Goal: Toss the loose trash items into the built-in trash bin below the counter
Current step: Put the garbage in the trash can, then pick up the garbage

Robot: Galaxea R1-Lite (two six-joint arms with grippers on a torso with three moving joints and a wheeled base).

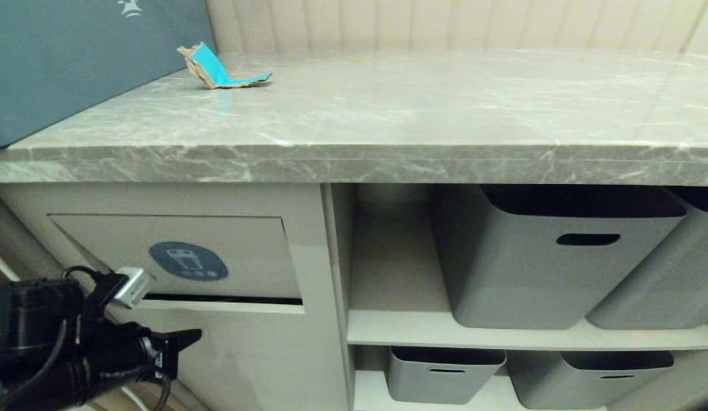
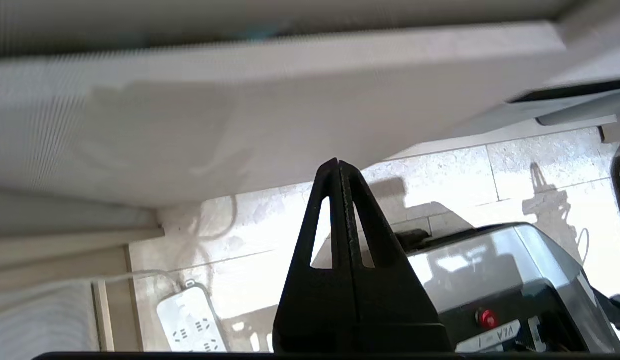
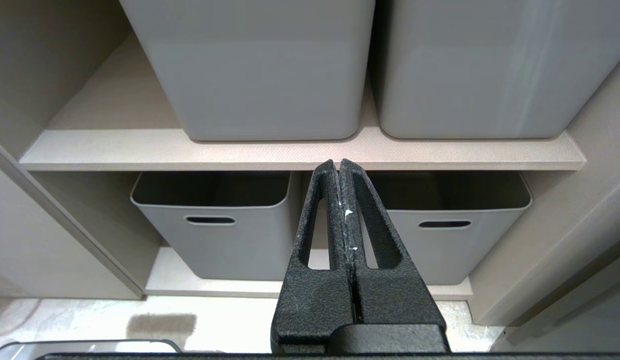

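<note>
One turquoise scrap [image 1: 222, 68] on counter [image 1: 388, 108], well above left pincer [image 1: 194, 337], pressed together, empty.

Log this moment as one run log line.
left gripper: shut, empty, below bin flap | right gripper: shut, facing grey tubs | turquoise scrap: on counter

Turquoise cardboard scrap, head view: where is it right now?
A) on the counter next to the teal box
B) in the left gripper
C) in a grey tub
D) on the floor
A: the turquoise cardboard scrap lies bent on the counter beside the teal box, while the left gripper sits shut and empty down by the trash bin flap.
</note>
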